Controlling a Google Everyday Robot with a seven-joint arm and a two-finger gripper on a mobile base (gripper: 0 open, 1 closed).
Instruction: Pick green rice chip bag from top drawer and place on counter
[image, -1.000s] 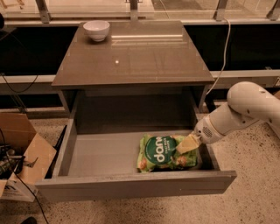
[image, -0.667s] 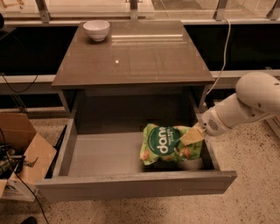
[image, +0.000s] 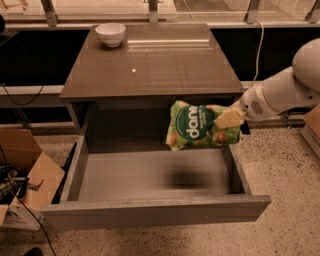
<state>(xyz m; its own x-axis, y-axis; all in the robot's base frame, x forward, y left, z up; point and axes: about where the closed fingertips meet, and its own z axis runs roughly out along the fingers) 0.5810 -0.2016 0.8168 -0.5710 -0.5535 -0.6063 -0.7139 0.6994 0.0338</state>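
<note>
The green rice chip bag (image: 197, 126) hangs in the air above the open top drawer (image: 155, 175), just below the counter's front edge, lying sideways with its dark green logo facing me. My gripper (image: 231, 118) comes in from the right on a white arm and is shut on the bag's right end. The drawer is pulled fully out and its floor holds only the bag's shadow. The counter (image: 155, 65) is a glossy grey-brown top behind and above the drawer.
A white bowl (image: 110, 34) stands at the counter's back left corner. A cardboard box (image: 27, 175) with cables sits on the floor left of the drawer. A cable (image: 259, 45) hangs behind the counter at the right. Speckled floor lies to the right.
The bag was lying on the drawer floor at the right with the gripper on it. It has been lifted up out of the drawer, to near counter height.
</note>
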